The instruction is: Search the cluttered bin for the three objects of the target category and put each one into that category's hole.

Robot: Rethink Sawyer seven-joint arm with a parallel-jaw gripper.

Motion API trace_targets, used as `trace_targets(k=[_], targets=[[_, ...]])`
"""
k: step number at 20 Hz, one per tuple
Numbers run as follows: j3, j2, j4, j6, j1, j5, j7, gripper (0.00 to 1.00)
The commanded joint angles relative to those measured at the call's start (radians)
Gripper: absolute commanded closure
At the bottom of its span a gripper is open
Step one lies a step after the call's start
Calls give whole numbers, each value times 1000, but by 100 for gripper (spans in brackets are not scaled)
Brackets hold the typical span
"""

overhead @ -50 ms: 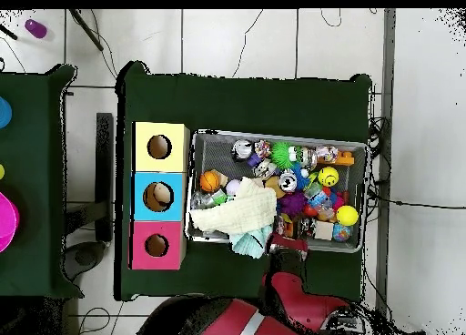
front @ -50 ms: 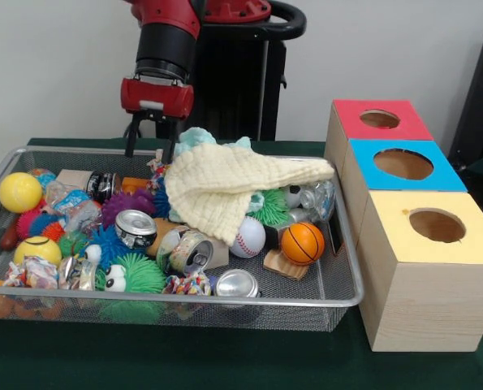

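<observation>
At the bin's back edge, by the robot, the hand [front @ -50 ms: 150, 142] hangs just above the clutter with its two prongs apart and nothing between them. The target category is not shown, so I cannot tell which things are wanted. Balls, crushed cans and spiky toys lie forward of the hand across the wire bin [front @ -50 ms: 338, 301]. A cream cloth [front @ -50 ms: 225, 183] sprawls just beside it, long axis toward the three holed boxes [front @ -50 ms: 420, 244] on the bench, hiding what lies beneath. The next move probably calls for shifting that cloth.
</observation>
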Motion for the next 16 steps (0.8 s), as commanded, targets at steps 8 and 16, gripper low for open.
trace_targets(k=[8, 16], targets=[[39, 105, -158, -92, 11, 49, -34, 0], [64, 150, -181, 1, 16, 30, 7, 0]])
